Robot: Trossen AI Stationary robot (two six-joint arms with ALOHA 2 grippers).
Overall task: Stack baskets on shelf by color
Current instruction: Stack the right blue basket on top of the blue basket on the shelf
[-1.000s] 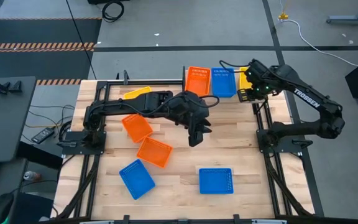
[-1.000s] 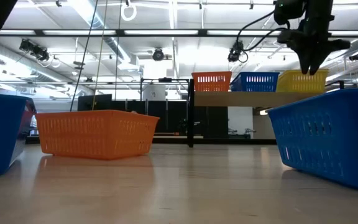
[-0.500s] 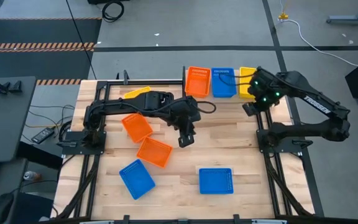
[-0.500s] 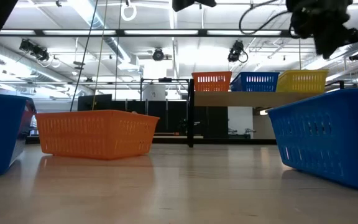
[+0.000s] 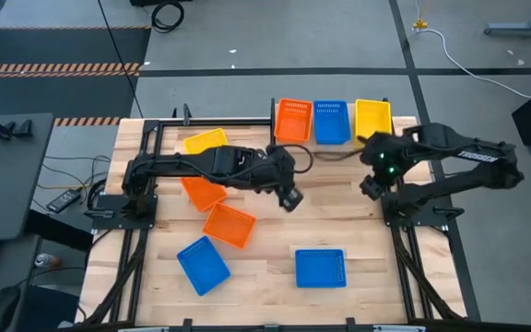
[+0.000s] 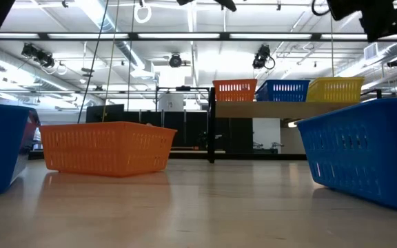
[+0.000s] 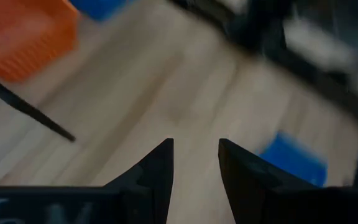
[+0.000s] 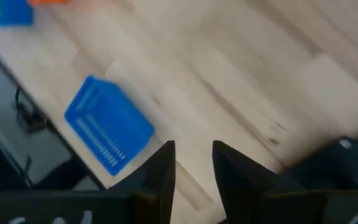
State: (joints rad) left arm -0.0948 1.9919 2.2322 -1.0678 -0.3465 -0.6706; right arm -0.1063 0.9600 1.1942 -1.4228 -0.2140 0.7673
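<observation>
On the shelf [image 6: 281, 109] at the table's far edge stand an orange basket [image 5: 293, 120], a blue basket [image 5: 331, 122] and a yellow basket [image 5: 373, 118], side by side. On the table lie a yellow basket [image 5: 205, 141], two orange baskets [image 5: 201, 192] [image 5: 229, 225] and two blue baskets [image 5: 203, 265] [image 5: 321, 267]. My left gripper [image 5: 290, 200] hangs open over the table's middle, right of the orange baskets, with nothing between its fingers [image 7: 196, 144]. My right gripper [image 5: 369, 187] is open and empty over bare wood near the right side, on the near side of the shelf [image 8: 193, 146].
Black arm frames run along the table's left and right edges [image 5: 404, 207]. Bare wood lies between the two grippers and in front of the shelf. In the low view a blue basket [image 6: 364, 148] stands close on the right and an orange one [image 6: 105, 147] on the left.
My right gripper has drawn back from the yellow basket on the shelf toward the table's near edge and swung out over the table; that basket stays on the shelf. My left gripper has rolled and tipped at the wrist while staying over the table's middle.
</observation>
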